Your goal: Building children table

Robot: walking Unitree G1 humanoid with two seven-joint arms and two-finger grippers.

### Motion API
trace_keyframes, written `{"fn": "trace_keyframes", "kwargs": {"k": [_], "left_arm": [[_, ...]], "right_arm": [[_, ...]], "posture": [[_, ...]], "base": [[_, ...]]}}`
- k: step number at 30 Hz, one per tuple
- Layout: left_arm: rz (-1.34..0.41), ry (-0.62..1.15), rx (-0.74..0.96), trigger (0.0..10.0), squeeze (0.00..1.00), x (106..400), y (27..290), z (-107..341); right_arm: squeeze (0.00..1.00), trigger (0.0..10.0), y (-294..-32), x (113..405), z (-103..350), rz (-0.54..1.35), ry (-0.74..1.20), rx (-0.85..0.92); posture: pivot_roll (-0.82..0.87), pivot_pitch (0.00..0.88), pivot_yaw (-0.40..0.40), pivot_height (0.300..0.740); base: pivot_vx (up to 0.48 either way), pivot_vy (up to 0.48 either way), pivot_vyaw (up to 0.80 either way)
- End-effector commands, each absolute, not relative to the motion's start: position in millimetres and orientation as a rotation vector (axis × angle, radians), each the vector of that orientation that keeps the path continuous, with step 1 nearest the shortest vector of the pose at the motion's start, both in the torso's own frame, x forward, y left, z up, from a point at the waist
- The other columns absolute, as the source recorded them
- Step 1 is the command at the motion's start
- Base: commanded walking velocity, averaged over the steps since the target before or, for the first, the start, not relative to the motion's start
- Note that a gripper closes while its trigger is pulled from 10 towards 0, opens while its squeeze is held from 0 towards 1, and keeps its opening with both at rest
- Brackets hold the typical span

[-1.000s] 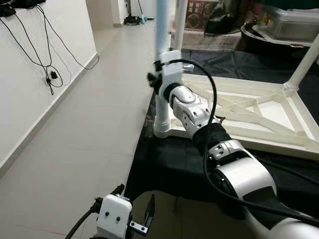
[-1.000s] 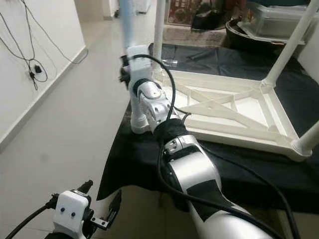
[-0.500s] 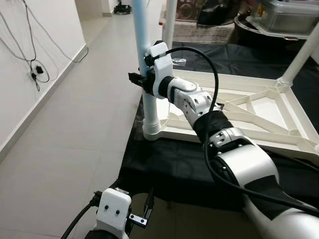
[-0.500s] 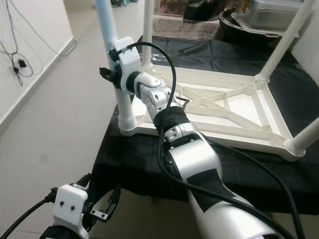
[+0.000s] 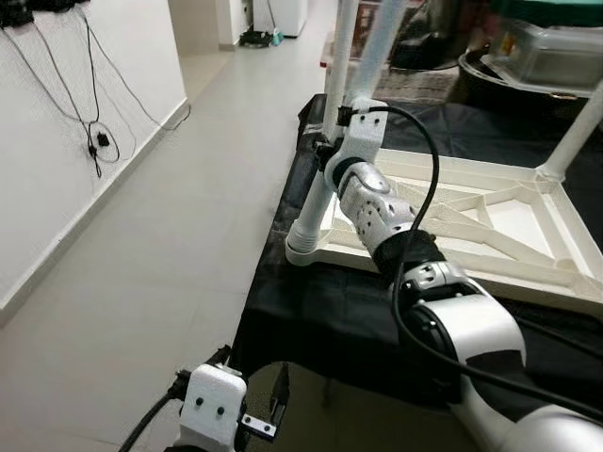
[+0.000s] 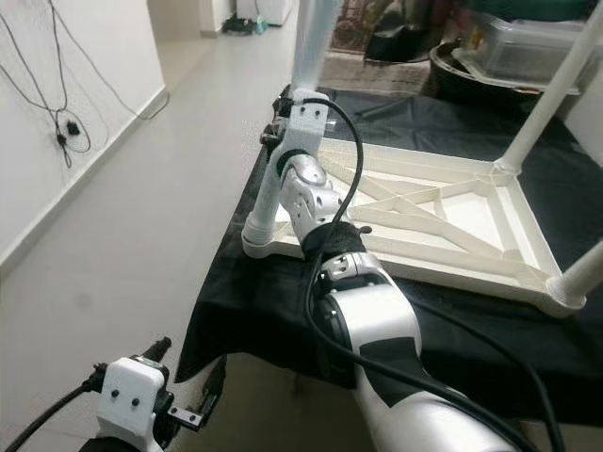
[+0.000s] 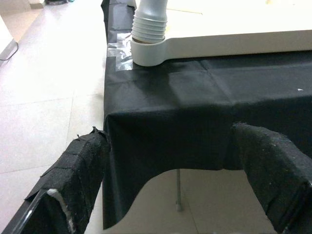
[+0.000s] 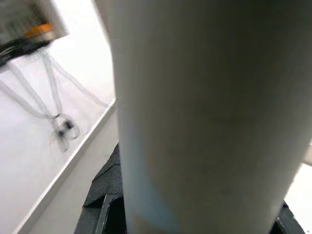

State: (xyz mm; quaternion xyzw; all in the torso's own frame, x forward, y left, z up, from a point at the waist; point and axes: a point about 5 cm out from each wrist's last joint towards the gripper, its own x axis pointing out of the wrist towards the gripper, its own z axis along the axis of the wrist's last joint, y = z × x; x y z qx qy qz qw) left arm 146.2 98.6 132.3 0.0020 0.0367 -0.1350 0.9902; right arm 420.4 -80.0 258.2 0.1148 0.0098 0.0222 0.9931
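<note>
The white tabletop (image 5: 490, 226) lies upside down at right of centre in the head views, ribbed underside up, on a surface draped in black cloth (image 5: 320, 301). At its near-left corner a white leg (image 5: 316, 202) stands in its socket, tilted, leaning toward the upper right of the frame. The right hand (image 5: 325, 151) is up at that leg, just above centre of the frame, its white wrist block hard against the tube; the wrist view looks straight onto the pale tube (image 8: 204, 112) with black finger pads (image 8: 97, 214) at either side of it, so the hand is pinching the leg. Another leg (image 5: 570, 127) rises at the far right corner, slanting out past the upper right edge, and a third (image 6: 584, 278) stands at the near right corner in the right eye view. Down at the bottom left the left hand (image 5: 259, 414) hangs low before the cloth's edge, fingers (image 7: 78, 170) spread apart with nothing between them; its wrist view looks at the cloth edge and the leg's ribbed base (image 7: 148, 29). At upper left, black cables (image 5: 89, 122) hang on the white wall over a pale tiled floor (image 5: 141, 273).
</note>
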Motion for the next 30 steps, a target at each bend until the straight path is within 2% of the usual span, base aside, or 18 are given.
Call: {"fn": "trace_keyframes", "kwargs": {"k": [1,7,12,22,28,30], "left_arm": [[-0.272,0.095,0.009,10.0,0.00,144,100,128],[-0.274,0.096,0.011,10.0,0.00,145,100,128],[-0.276,0.095,0.017,10.0,0.00,146,101,127],[-0.274,0.094,0.022,10.0,0.00,147,101,127],[-0.272,0.093,0.021,10.0,0.00,147,101,127],[-0.269,0.092,0.020,10.0,0.00,147,101,128]], "right_arm": [[0.00,10.0,-100,411,194,-0.179,0.231,0.149],[0.00,10.0,-101,403,198,-0.333,0.119,0.124],[0.00,10.0,-94,395,203,-0.478,0.057,-0.084],[0.00,10.0,-79,383,200,-0.594,0.041,-0.139],[0.00,10.0,-89,384,198,-0.691,0.086,-0.140],[0.00,10.0,-93,385,214,-0.737,-0.018,-0.224]], "posture": [[0.11,0.162,-0.032,0.740],[0.11,0.157,-0.028,0.740],[0.11,0.142,-0.031,0.740],[0.11,0.143,-0.028,0.740],[0.12,0.153,-0.029,0.740],[0.12,0.156,-0.033,0.740]], "base": [[0.000,0.000,0.00],[0.000,0.000,0.00],[0.000,0.000,0.00],[0.000,0.000,0.00],[0.000,0.000,0.00],[0.000,0.000,0.00]]}}
